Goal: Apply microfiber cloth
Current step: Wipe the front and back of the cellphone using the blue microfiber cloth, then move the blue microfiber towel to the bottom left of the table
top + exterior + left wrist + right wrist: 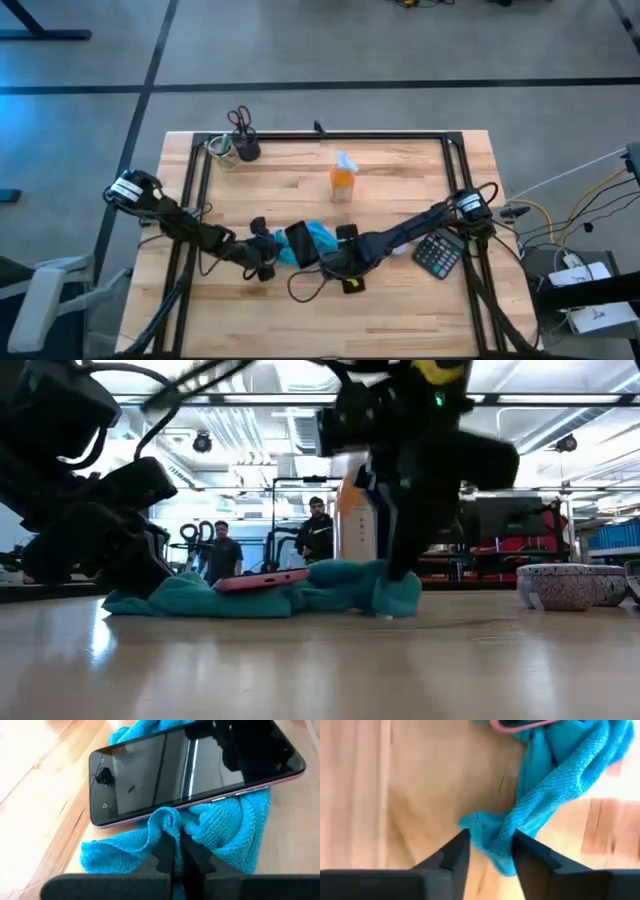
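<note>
- While the left gripper (172, 852) sits low at the table (400, 310), its two fingers are pressed nearly together on a raised fold at one edge of the microfiber cloth (220, 827), pinching that fold between the tips.
- Just beyond those fingertips, the black phone (190, 767) with a pink rim lies screen-up on top of the cloth, tilted a little, with turquoise fabric showing past its far corner and beneath its near long edge.
- On the cloth's opposite side, the right gripper (490, 847) is partly open, and a bunched corner of the cloth (560, 767) lies in the gap between its fingers; whether both fingers press on it cannot be told.
- From above, both grippers (265, 258) (335, 262) meet at the middle of the front half of the table, with cloth (318, 238) and phone (299, 243) between them.
- Farther back from the grippers stands an orange spray bottle (343, 180); a calculator (437, 255) lies beside the right arm.
- Behind the right gripper in the low view, two people (315, 532) stand in the room.
</note>
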`<state>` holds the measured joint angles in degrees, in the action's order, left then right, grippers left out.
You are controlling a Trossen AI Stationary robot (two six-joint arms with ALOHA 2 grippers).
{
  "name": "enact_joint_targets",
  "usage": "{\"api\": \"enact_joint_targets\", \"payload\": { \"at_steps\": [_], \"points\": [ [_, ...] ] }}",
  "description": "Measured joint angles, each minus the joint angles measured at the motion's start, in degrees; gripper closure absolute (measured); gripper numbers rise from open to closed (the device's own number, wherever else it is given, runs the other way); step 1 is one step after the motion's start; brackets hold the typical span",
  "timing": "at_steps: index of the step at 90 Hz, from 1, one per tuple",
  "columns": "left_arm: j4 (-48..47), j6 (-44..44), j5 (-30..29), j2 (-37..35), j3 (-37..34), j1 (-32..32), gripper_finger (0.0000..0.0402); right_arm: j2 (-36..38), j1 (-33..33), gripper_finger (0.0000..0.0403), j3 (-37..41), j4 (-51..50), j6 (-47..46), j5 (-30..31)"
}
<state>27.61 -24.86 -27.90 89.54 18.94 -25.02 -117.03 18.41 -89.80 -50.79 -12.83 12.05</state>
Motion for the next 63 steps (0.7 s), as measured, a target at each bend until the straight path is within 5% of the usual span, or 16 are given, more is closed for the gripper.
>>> {"api": "enact_joint_targets", "payload": {
  "at_steps": [20, 63],
  "points": [
    [8.83, 0.71, 12.27, 0.17, 0.35, -2.26, 0.0402, 0.03, 0.32, 0.0173, -6.35, -3.25, -9.79, -3.26],
    [9.89, 4.92, 10.86, 0.12, 5.81, -13.98, 0.0402, -1.59, 1.10, 0.0082, -7.21, 11.77, -15.08, -3.32]
  ]
}}
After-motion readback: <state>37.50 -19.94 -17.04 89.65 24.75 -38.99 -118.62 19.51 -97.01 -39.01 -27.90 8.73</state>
